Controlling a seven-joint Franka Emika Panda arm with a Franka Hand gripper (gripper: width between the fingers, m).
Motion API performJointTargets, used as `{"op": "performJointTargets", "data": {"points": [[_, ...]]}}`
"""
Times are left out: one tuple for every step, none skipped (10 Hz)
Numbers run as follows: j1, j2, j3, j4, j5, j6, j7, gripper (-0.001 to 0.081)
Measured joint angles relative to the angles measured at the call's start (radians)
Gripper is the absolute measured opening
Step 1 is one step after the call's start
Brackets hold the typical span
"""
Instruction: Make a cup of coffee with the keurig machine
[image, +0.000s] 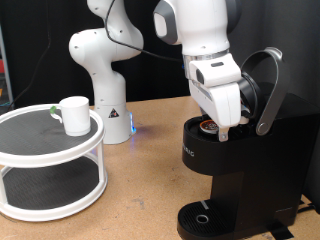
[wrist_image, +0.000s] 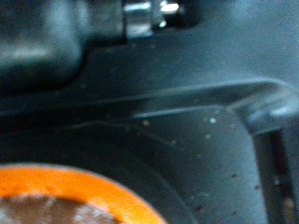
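The keurig machine (image: 240, 175) stands at the exterior view's right with its lid handle (image: 268, 90) raised and the pod chamber open. A small pod with a brown top (image: 207, 126) sits in the chamber. It fills the corner of the wrist view as an orange-brown disc (wrist_image: 65, 201) inside the black chamber wall (wrist_image: 187, 121). My gripper (image: 226, 128) hangs straight down over the chamber, its fingertips at the rim just beside the pod. Nothing shows between the fingers. The cup (image: 74, 114) stands upright on a round white stand (image: 50, 152) at the exterior view's left, far from the gripper.
The arm's white base (image: 105, 95) stands at the back behind the stand, with a small blue light beside it. The machine's round drip base (image: 205, 215) is empty at the bottom. The wooden table (image: 140, 190) runs between the stand and the machine.
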Motion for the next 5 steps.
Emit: {"op": "performJointTargets", "data": {"points": [[0.000, 0.000, 0.000, 0.001, 0.011, 0.002, -0.005, 0.0758], [0.000, 0.000, 0.000, 0.003, 0.033, 0.002, -0.018, 0.0792], [0.000, -0.001, -0.002, 0.003, 0.062, 0.002, -0.035, 0.0802], [-0.002, -0.006, -0.005, 0.004, 0.098, 0.004, -0.058, 0.0802], [-0.004, -0.014, -0.011, 0.006, 0.138, 0.004, -0.088, 0.0802]]}}
